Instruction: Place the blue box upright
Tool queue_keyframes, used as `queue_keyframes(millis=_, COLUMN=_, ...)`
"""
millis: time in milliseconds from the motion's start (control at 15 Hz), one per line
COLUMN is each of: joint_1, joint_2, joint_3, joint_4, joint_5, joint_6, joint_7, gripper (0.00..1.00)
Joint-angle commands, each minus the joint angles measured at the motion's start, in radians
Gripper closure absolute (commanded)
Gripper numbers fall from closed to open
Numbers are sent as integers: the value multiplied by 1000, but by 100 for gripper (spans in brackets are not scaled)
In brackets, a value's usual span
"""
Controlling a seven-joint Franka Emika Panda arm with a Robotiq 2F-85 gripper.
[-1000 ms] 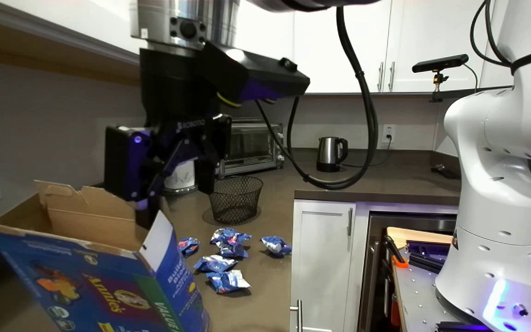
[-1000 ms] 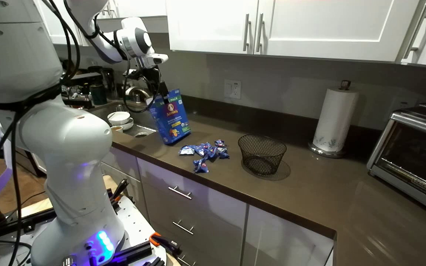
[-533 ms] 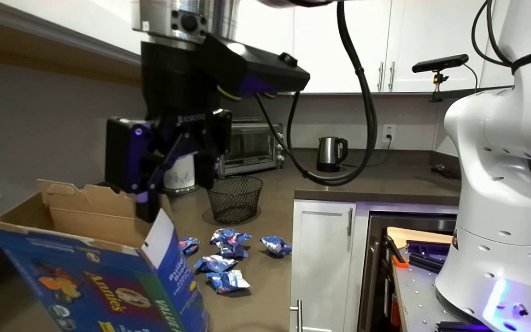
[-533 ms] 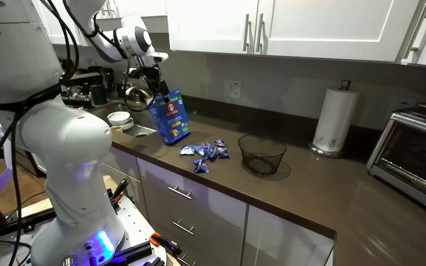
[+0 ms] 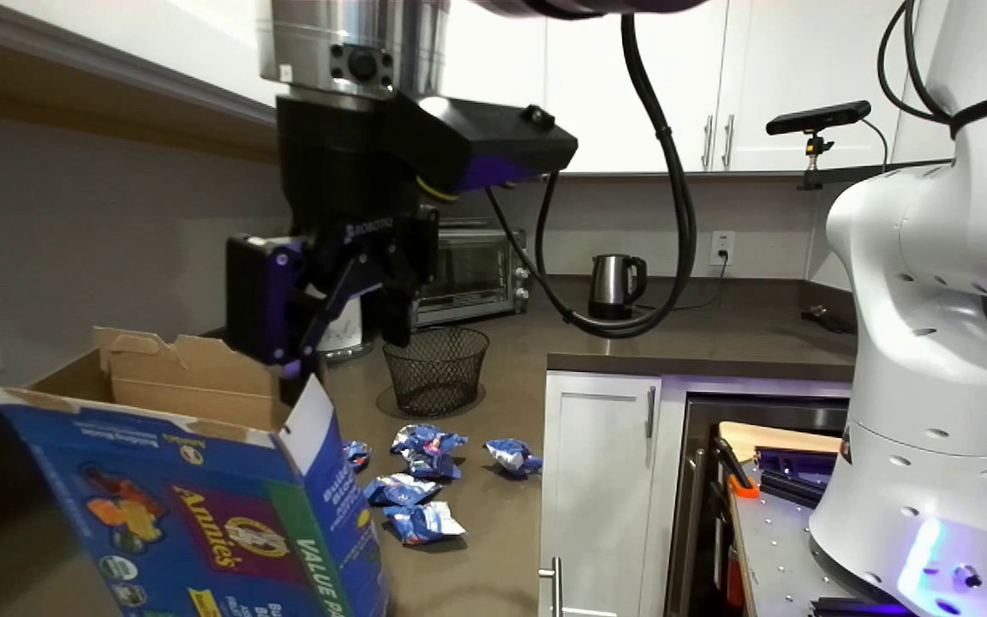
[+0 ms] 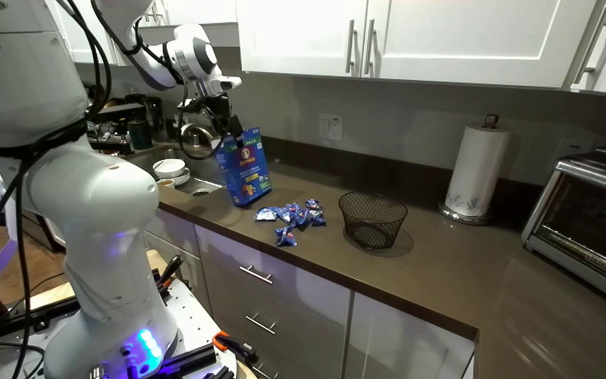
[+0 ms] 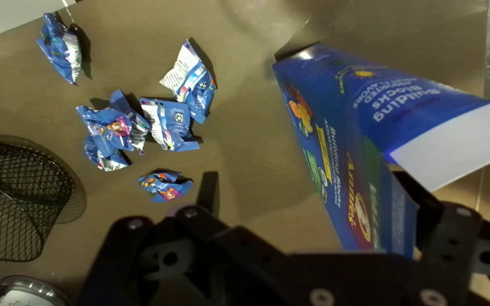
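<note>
The blue box [image 5: 202,506] stands tilted on the counter with its top open and brown flaps up. In an exterior view it leans toward the sink [image 6: 245,168]. My gripper [image 5: 344,364] is above the box's near top edge, jaws wide apart. In the wrist view the gripper [image 7: 309,187] straddles one printed wall of the box [image 7: 338,140]. One finger [image 7: 411,187] goes down inside the opening, partly hidden behind the wall and white flap. The opposite finger [image 7: 209,193] is outside the box, over the counter, apart from the wall.
Several snack packets [image 6: 292,216] lie beside the box. A black wire basket [image 6: 372,221], a paper towel roll [image 6: 476,168] and a toaster oven [image 6: 592,226] stand farther along the counter. A sink with bowls [image 6: 171,171] is behind the box. Upper cabinets [image 6: 413,37] overhang the counter.
In an exterior view the gripper has moved right. The box's top has moved right with it, so the box leans a little less. The packets have not moved.
</note>
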Motion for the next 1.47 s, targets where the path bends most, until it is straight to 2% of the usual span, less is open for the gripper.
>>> queue_keyframes(millis=0, joint_1=-19, joint_2=-12, joint_3=15, joint_4=-6, joint_5=-26, joint_6=-29, joint_7=-4, gripper=0)
queue_keyframes(millis=1400, joint_1=-46, joint_2=-40, joint_3=-5, joint_4=-33, joint_5=-27, joint_6=-25, joint_7=-23, gripper=0)
